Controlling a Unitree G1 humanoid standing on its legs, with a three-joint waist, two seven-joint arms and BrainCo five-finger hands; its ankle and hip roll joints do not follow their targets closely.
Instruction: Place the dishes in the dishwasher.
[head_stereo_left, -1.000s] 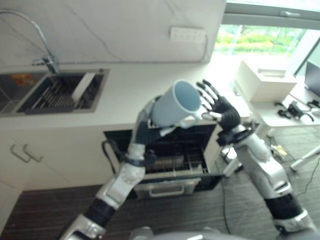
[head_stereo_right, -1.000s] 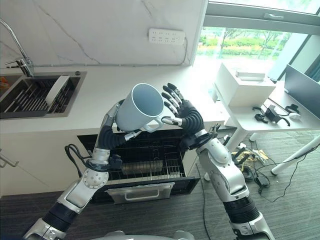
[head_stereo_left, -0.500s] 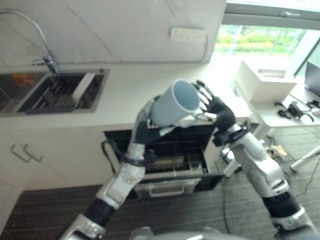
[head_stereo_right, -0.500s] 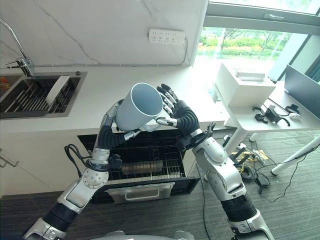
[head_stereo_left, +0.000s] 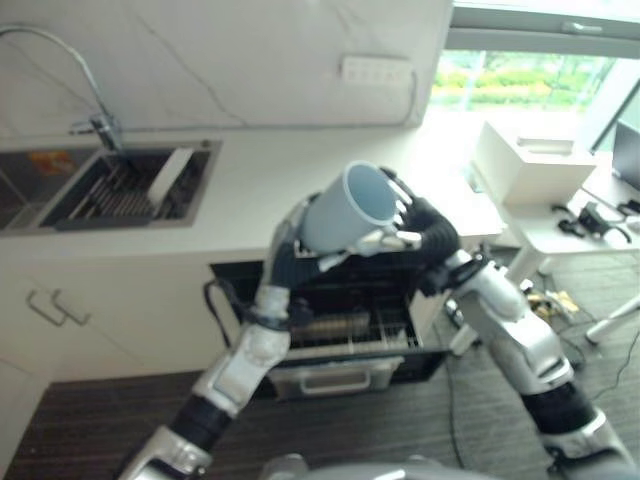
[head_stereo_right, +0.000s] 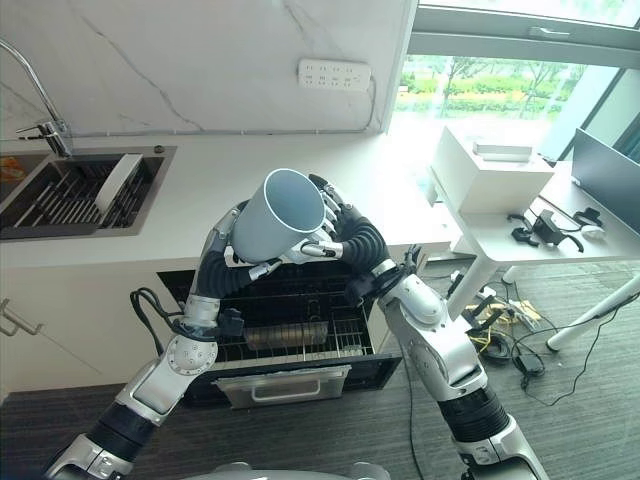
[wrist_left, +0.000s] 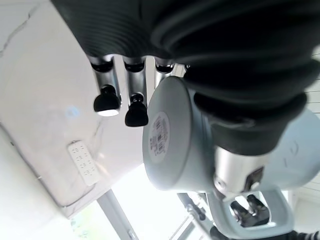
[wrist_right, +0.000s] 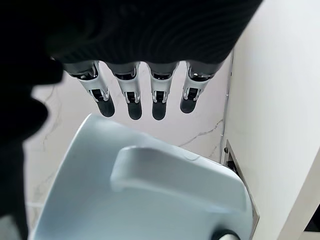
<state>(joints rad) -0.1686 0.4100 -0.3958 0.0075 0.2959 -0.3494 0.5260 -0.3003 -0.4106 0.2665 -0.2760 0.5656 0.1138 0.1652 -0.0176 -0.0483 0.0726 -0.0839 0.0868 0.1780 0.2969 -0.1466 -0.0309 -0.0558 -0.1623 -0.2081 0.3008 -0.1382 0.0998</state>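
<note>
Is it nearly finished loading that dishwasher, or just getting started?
Early on, by the look of it. The pulled-out dishwasher rack looks mostly bare. The left hand holds a pale blue mug up over it, and the right hand reaches for its handle side. A white dish sits in the sink.

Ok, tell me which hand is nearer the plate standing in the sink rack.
Left. The left hand holds the mug above the open dishwasher, on the side toward the plate. The right hand is past the mug, farther from the sink.
</note>
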